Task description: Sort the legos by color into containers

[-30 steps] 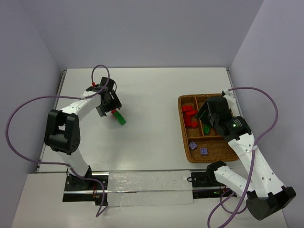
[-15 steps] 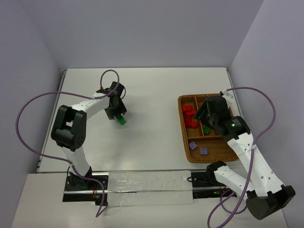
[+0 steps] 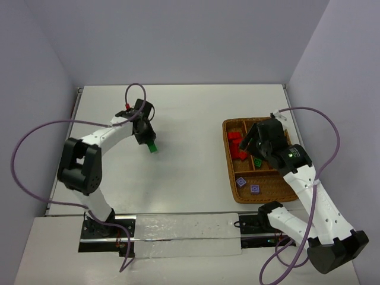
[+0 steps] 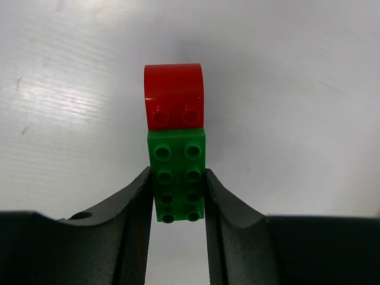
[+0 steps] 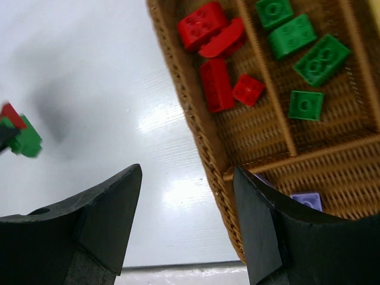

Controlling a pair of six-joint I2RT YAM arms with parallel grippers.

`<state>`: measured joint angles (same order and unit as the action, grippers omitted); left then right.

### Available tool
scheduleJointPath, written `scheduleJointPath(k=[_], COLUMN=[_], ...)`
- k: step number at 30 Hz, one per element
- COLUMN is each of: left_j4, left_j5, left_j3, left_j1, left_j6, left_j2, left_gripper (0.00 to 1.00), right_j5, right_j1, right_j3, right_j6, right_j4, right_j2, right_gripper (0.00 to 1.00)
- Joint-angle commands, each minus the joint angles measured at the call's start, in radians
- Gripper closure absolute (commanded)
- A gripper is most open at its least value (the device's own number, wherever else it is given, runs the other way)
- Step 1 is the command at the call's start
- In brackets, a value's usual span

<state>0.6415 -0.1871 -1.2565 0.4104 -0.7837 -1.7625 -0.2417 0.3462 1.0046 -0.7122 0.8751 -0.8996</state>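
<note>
Two joined legos, green brick (image 4: 176,155) plus red piece (image 4: 173,95), hang just above table (image 4: 309,83) left of centre, well apart from tray (image 5: 191,133). Left gripper (image 4: 177,193) clenched on green brick's long sides. Lift straight up, squeeze firm; pair needs splitting before sorting. Long axis runs straight out from jaws, red end farthest. Right gripper (image 5: 187,208) spread wide, empty, above tray

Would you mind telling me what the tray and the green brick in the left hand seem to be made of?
Tray: seemingly woven wicker or rattan, brown and matte; braided strands show along its rim. Green brick in the left hand: probably moulded plastic, glossy; smooth faces with highlights on the studs.
</note>
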Motion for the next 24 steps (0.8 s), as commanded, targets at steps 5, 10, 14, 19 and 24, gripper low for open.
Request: scheduleJointPath(k=[5, 10, 14, 19, 24], left_j4=[-0.285, -0.509, -0.704, -0.841, -0.894], left_j5=[0.671, 1.014, 1.218, 1.290, 1.296], left_j3=[-0.043, 0.040, 0.086, 0.091, 0.085], left_j1=[-0.001, -0.001, -0.001, 0.001, 0.000], left_j6=[0.264, 0.178, 0.063, -0.022, -0.073], left_j2=[0.288, 0.319, 0.308, 0.305, 0.309], left_gripper=[1.00, 1.00, 1.00, 1.00, 1.00], right_j5=[0.446, 0.716, 0.816, 0.846, 0.924], right_j1=[0.021, 0.025, 0.026, 0.024, 0.027], right_j3=[0.020, 0.020, 0.039, 0.060, 0.065], right_j6=[0.132, 0.142, 0.130, 0.096, 0.047], right_j4=[-0.267, -0.496, -0.651, -0.792, -0.917], right_j2=[-0.117, -0.095, -0.119, -0.168, -0.231], right_gripper=[0.31, 0.30, 0.27, 0.23, 0.26])
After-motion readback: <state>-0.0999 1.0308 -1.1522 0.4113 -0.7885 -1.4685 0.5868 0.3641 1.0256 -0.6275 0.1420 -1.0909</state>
